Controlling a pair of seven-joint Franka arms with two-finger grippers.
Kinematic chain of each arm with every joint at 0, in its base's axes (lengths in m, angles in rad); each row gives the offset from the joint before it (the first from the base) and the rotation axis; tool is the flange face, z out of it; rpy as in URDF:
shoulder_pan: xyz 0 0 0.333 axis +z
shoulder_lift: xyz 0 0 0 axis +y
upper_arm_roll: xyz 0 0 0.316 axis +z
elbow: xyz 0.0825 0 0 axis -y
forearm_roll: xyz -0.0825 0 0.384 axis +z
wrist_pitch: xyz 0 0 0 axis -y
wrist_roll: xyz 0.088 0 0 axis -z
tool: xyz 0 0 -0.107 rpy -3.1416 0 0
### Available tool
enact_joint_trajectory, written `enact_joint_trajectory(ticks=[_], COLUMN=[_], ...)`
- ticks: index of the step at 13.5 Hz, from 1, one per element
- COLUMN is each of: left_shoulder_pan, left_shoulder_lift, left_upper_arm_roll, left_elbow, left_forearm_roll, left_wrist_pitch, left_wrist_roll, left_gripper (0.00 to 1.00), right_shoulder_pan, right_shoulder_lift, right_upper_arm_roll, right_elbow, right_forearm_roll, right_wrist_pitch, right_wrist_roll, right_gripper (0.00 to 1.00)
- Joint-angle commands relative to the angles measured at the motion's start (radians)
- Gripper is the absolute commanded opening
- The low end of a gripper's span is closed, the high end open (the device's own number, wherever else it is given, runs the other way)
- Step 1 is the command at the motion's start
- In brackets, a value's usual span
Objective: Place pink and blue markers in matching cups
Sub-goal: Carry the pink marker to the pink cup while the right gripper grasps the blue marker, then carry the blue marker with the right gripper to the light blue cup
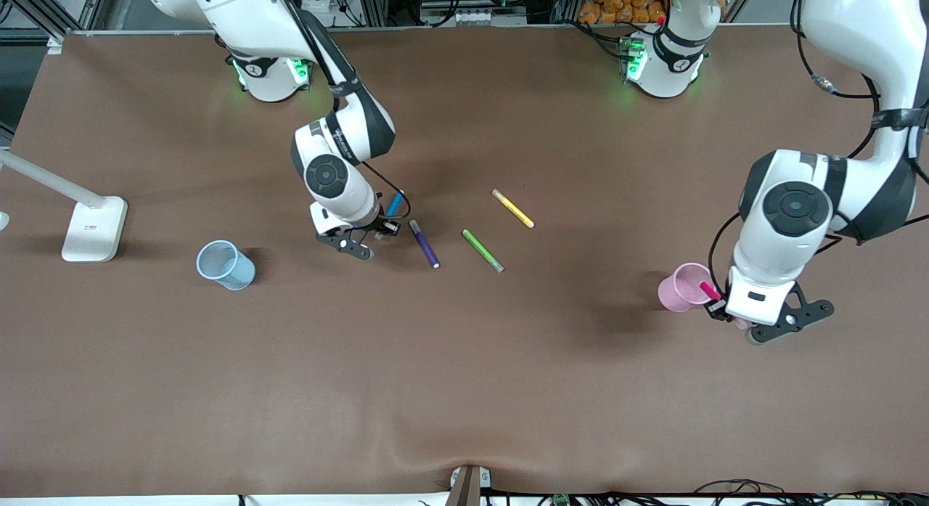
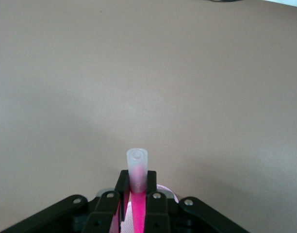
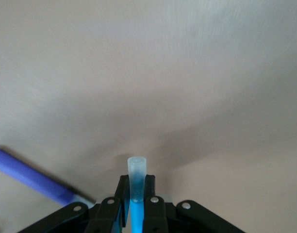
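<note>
The pink marker [image 2: 137, 194] is pinched between the fingers of the left gripper [image 2: 137, 187] (pale end sticking out past the fingertips), apparently over the rim of the pink cup [image 1: 682, 287] at the left arm's end of the table. The blue marker [image 3: 136, 187] is clamped in the right gripper [image 3: 136, 188] just above the table [image 1: 464, 375] beside the purple pen [image 1: 424, 244], with the blue cup [image 1: 225, 265] well apart toward the right arm's end. The green pen [image 1: 483, 250] and yellow pen [image 1: 513, 208] lie mid-table.

Two glossy white arms carry black joint bands, round dark grey caps and thin black cables; green lights glow at both bases. Black fingers [image 2: 152, 182] show silver screws.
</note>
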Motion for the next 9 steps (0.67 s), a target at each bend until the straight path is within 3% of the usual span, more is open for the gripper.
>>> enact_joint_trajectory(ticks=[1, 4, 9], left_shoulder_pan=[-0.001, 0.001, -0.001], left_shoulder_lift=[-0.008, -0.018, -0.015], left_upper_arm_roll=[-0.004, -0.009, -0.012], left_elbow=[-0.049, -0.088, -0.113], left_forearm_roll=[0.043, 0.079, 0.106], left_wrist_pitch=[0.047, 0.055, 0.063], left_wrist_roll=[-0.069, -0.123, -0.181], left_gripper=[0.00, 0.00, 0.00], right_shoulder_pan=[-0.002, -0.004, -0.004], right_shoulder_lift=[-0.108, -0.202, -0.276], right_upper_arm_roll=[-0.051, -0.123, -0.307], right_elbow=[0.014, 0.023, 0.026], right_forearm_roll=[-0.046, -0.239, -0.251], right_wrist_pitch=[-0.043, -0.049, -0.067], right_wrist_roll=[-0.010, -0.062, -0.414], right_gripper=[0.00, 0.00, 0.00])
